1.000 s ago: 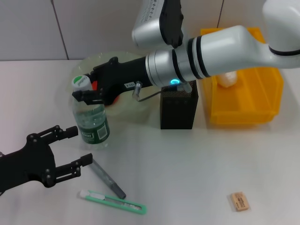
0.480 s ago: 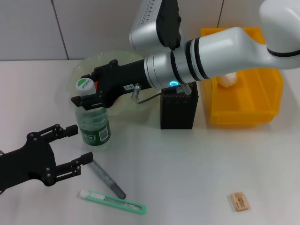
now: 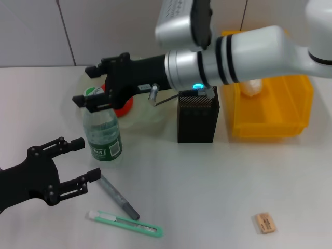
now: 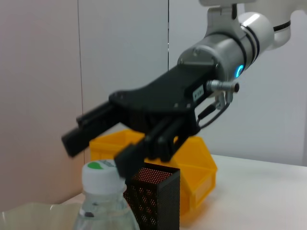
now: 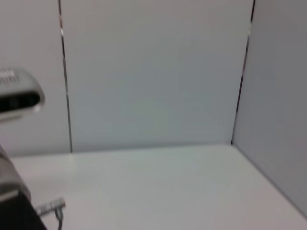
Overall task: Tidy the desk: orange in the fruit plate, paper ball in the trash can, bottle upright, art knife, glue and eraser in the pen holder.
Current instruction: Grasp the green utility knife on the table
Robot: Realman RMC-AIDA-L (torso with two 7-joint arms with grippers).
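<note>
The bottle (image 3: 102, 132) stands upright on the desk just in front of the fruit plate (image 3: 150, 116), and the right gripper (image 3: 92, 86) hangs at its cap with fingers spread wide, nothing in them. That bottle looks like thin clear plastic, light and slick, likely to dent if squeezed at the belly, so the neck under the cap reads as the safer hold. The left gripper (image 3: 80, 163) waits low near the desk edge, open and empty, beside the grey glue (image 3: 119, 197) and the green art knife (image 3: 124, 223), both slim and flat, awkward to pinch. The eraser (image 3: 265, 223) lies well apart. The orange (image 3: 122, 106) is half hidden behind the right gripper's fingers.
</note>
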